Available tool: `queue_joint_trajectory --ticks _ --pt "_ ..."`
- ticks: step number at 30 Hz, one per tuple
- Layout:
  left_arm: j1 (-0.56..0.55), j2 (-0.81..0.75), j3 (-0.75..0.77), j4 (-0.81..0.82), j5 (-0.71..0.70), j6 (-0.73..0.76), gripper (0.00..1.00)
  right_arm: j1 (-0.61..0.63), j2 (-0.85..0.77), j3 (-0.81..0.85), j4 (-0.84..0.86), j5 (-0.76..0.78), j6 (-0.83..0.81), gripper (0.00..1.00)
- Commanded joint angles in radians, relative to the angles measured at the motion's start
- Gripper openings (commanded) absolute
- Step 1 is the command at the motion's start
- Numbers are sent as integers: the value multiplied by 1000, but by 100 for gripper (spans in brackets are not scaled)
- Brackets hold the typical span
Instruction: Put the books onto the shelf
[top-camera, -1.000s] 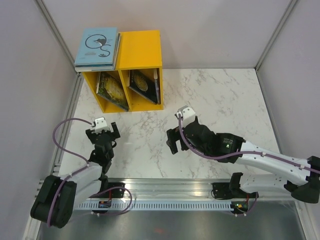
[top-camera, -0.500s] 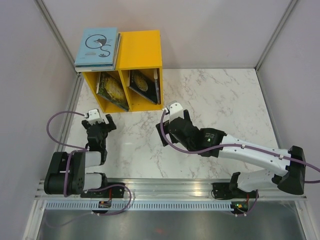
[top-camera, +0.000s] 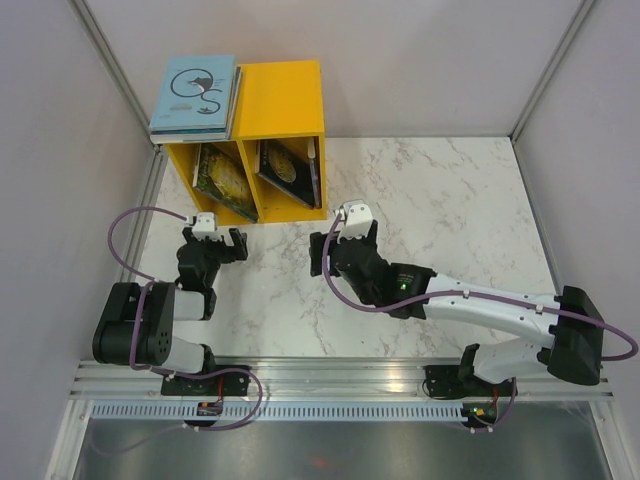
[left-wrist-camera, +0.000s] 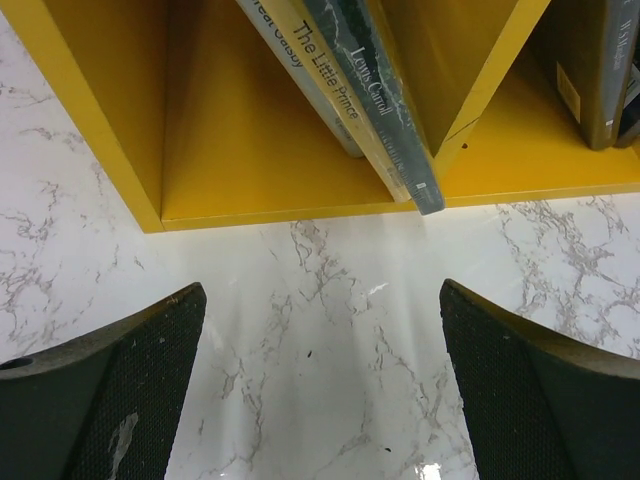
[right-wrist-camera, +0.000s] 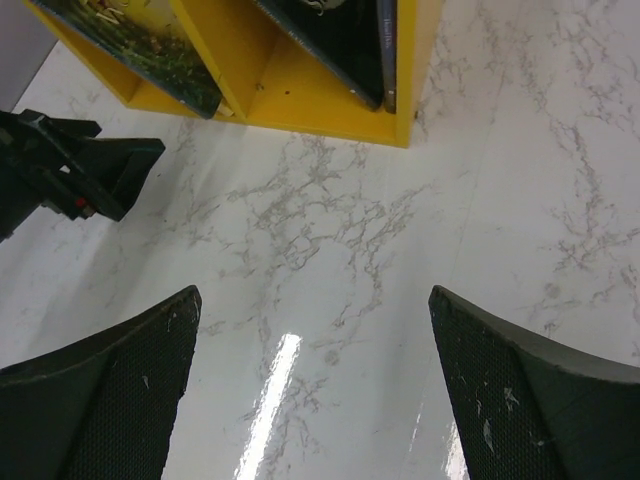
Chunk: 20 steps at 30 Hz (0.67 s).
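Bright yellow boxy wooden shelf (top-camera: 285, 100) sits far left on the white marble table (top-camera: 450, 200), at the grey back wall (top-camera: 60, 150). A flat stack topped by a light blue paperback with a black swirl (top-camera: 195, 92) lies on the roof of the shelf, over its left half. Green-yellow leaning paperbacks (top-camera: 222, 178) are in the left compartment, dark leaning paperbacks (top-camera: 288, 170) in the right one. No loose book shows on the table, so the task looks about done. Left jaws are wide open and empty, just in front of the left compartment. Right jaws are wide open and empty, near the right compartment. Risk: in the left wrist view a leaning book's bottom corner pokes past the shelf lip, so a forward nudge could snag it and drag it out. A knock to the shelf could slide the roof stack off. The two arms sit near each other and could clash. The aluminium rail (top-camera: 330, 400) runs along the near edge, out of the way.
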Motion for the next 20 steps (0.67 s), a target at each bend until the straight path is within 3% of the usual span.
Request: queue_joint_trajectory --ticks 1,6,8,10,12,16,20 --pt "4 -11 21 60 26 59 100 -5 9 -59 126 165 3 98" --pt "4 -8 21 63 28 59 100 -109 -19 -192 186 89 -55 98" --pt "4 -8 21 61 28 59 100 -178 -60 -281 264 -64 -75 98" --pt "4 -8 22 61 28 59 100 -289 -86 -342 342 -125 -82 98" --pt "4 -6 24 59 28 57 100 -376 -125 -408 351 -65 -62 98" --pt "4 0 35 47 28 59 100 -499 -206 -508 459 -54 -253 98" --pt "4 -8 24 58 28 59 100 -617 -217 -542 524 -100 -340 98"
